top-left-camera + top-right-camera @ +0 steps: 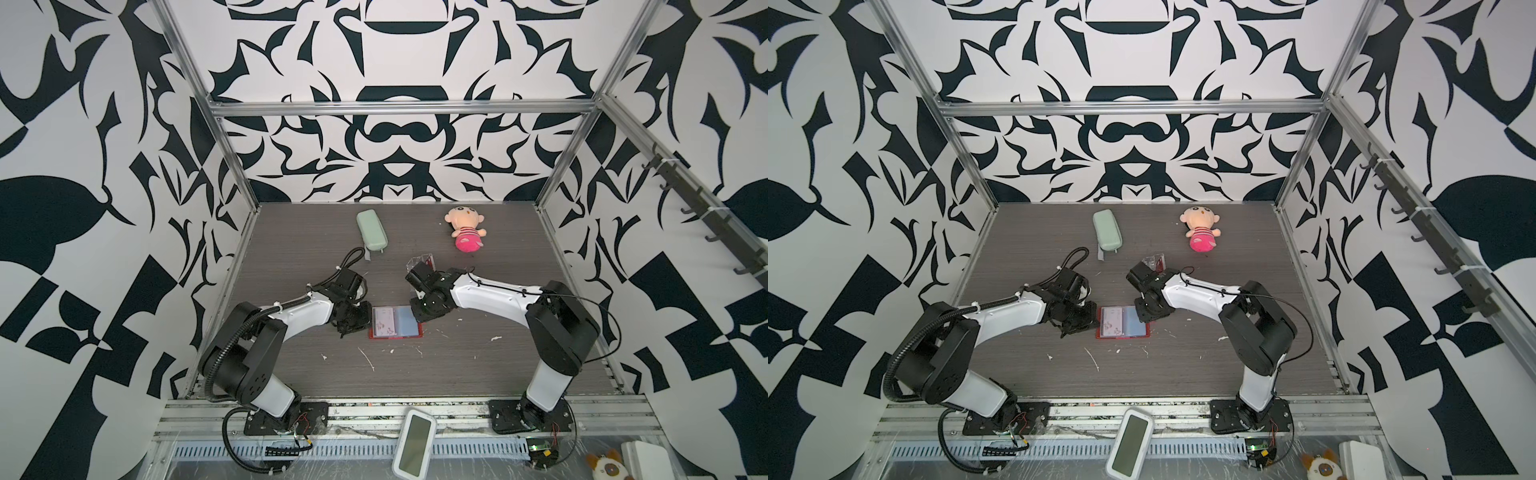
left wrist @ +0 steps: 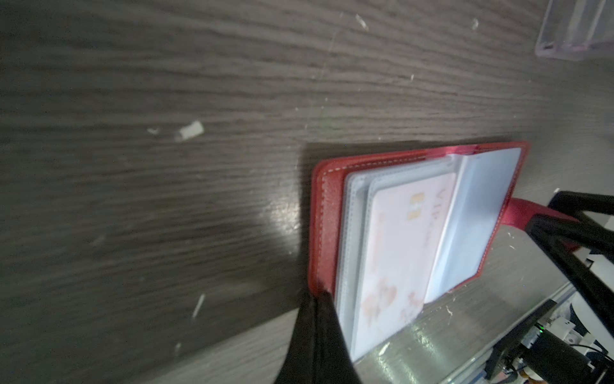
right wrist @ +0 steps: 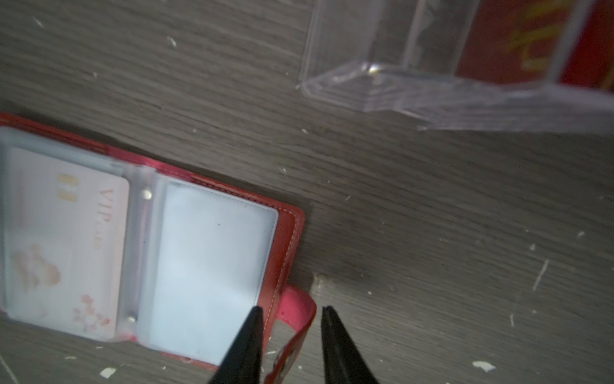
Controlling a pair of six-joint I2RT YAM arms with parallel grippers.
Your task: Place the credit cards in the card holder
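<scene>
The red card holder (image 1: 406,322) lay open on the surface (image 1: 457,365) between the arms, with a pale pink VIP card (image 3: 66,239) in the sleeve nearer the left tool (image 2: 319,297). That tool was clenched on the cover's edge. The right tool (image 3: 292,308) stood released, its jaws astride the snap tab (image 3: 297,299).

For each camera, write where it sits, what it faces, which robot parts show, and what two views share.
Both top views: high overhead, looking down and forward at the table; both arms show.
Left wrist: beside the card holder, looking across it; left gripper pinches its cover.
Right wrist: above the snap tab, looking down; open right gripper straddles it.
Shared by wrist views: pink VIP card.
</scene>
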